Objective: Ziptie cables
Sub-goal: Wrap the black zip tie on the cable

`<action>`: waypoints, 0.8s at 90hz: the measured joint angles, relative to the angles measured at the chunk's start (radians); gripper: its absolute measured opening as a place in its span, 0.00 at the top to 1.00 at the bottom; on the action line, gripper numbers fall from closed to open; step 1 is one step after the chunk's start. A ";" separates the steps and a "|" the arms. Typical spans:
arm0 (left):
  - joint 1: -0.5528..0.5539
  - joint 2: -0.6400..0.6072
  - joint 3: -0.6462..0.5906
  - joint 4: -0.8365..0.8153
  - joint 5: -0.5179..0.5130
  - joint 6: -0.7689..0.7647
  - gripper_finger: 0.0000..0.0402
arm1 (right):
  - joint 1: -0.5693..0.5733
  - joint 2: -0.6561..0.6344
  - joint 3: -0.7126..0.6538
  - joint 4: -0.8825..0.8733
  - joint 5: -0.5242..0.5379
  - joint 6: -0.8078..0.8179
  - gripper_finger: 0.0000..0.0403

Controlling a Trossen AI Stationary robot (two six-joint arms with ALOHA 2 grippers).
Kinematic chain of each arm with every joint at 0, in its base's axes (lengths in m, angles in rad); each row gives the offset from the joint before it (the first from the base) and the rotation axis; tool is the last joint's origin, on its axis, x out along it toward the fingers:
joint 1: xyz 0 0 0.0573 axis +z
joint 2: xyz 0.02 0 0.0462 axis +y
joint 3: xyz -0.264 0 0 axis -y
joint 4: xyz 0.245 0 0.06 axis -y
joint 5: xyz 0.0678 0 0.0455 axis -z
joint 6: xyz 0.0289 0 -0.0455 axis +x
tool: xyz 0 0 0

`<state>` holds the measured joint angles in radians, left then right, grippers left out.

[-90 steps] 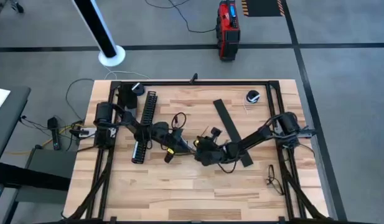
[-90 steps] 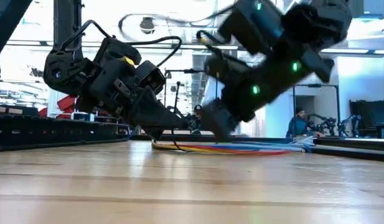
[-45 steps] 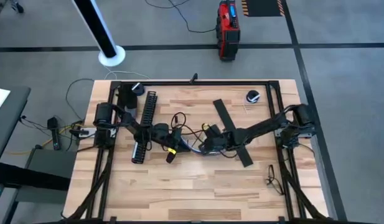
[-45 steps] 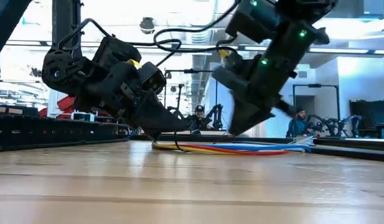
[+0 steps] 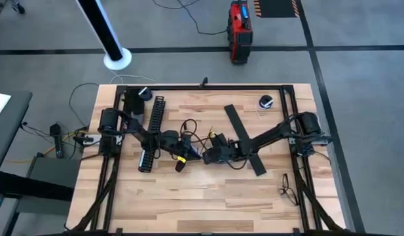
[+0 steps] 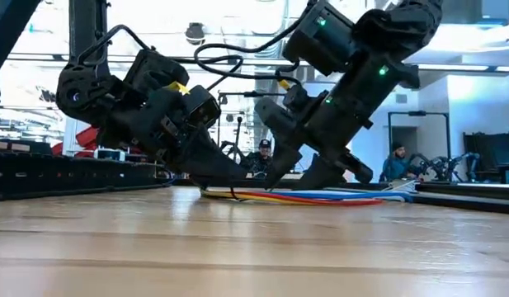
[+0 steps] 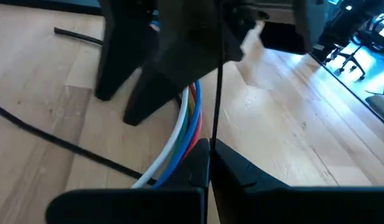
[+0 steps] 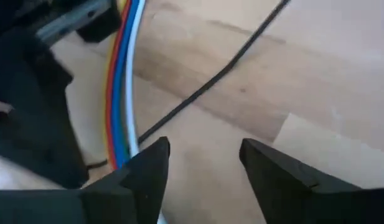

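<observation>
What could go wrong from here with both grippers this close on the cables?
1. Right gripper is open, just off the cables; closing here may catch only some wires and splay the bundle.
2. Left gripper and right gripper nearly meet at the bundle in the low view, so fingers may collide.
3. A thin black wire on the table beside the bundle could snag.

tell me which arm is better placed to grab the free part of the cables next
Right, probably. The right gripper is open, low over the table with the cables just beside its fingers. The left gripper is shut at the bundle's other end.
</observation>
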<state>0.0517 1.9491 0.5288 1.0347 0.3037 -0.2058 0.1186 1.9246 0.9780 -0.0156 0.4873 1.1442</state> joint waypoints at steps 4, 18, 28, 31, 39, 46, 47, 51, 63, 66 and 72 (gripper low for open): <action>0.000 0.000 0.001 -0.001 -0.001 -0.001 1.00 | -0.012 0.001 0.000 -0.002 0.019 0.000 0.49; 0.000 0.000 0.001 0.000 -0.001 0.000 1.00 | -0.055 0.003 -0.002 0.028 0.042 -0.039 0.52; 0.001 0.000 0.001 -0.006 -0.001 0.015 1.00 | -0.090 0.005 -0.003 0.086 0.015 -0.086 0.53; 0.001 0.001 0.001 -0.007 -0.002 0.015 1.00 | -0.101 0.011 -0.003 0.112 -0.003 -0.099 0.53; 0.002 0.001 0.001 -0.010 -0.001 0.018 1.00 | -0.119 0.034 -0.002 0.165 -0.045 -0.113 0.53; 0.002 0.000 0.002 -0.017 -0.001 0.021 1.00 | -0.127 0.063 -0.001 0.215 -0.070 -0.124 0.53; 0.002 0.001 0.002 -0.019 -0.001 0.022 1.00 | -0.128 0.067 -0.001 0.220 -0.074 -0.124 0.53; 0.002 0.001 0.002 -0.022 -0.001 0.024 1.00 | -0.129 0.078 0.001 0.228 -0.081 -0.114 0.53; 0.002 0.000 0.003 -0.028 -0.001 0.025 1.00 | -0.118 0.089 0.001 0.231 -0.081 -0.129 0.58; 0.002 0.000 0.003 -0.028 -0.001 0.025 1.00 | -0.111 0.089 0.001 0.229 -0.073 -0.151 0.61; 0.002 0.000 0.003 -0.028 -0.001 0.025 1.00 | -0.090 0.092 0.001 0.230 -0.029 -0.195 0.71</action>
<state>0.0536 1.9495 0.5320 1.0065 0.3023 -0.1809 0.0283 2.0162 0.9787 0.2149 0.4584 0.9490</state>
